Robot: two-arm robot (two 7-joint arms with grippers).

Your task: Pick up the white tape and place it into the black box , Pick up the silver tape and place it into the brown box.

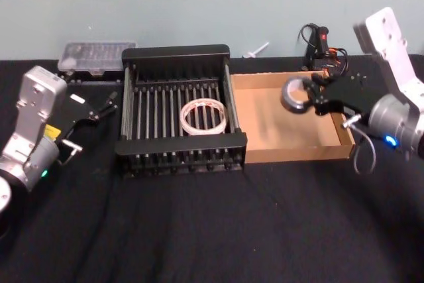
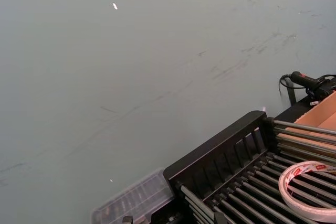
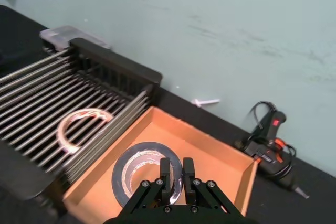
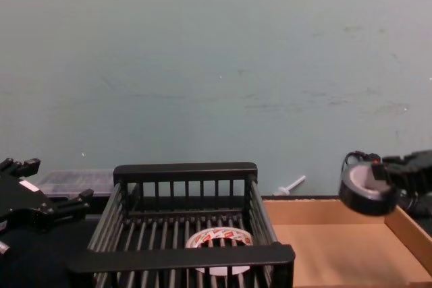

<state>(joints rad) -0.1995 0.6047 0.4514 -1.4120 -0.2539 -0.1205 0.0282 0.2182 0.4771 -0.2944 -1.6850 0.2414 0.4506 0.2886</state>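
The white tape [image 1: 203, 116] with red print lies flat on the bars inside the black box [image 1: 175, 53], also seen in the left wrist view [image 2: 310, 190] and the chest view [image 4: 219, 239]. My right gripper [image 1: 310, 100] is shut on the silver tape [image 1: 293, 95] and holds it in the air over the far right part of the brown box [image 1: 265, 130]. In the right wrist view the fingers [image 3: 166, 174] pinch the roll's rim [image 3: 131, 163] above the cardboard floor [image 3: 173, 135]. My left gripper [image 1: 101, 109] stands open just left of the black box, holding nothing.
A clear plastic case [image 1: 93, 57] sits behind the crate's left corner. A black and red corded tool [image 1: 321, 41] and a small white piece [image 1: 256, 50] lie behind the brown box. Black cloth [image 1: 212, 230] covers the front of the table.
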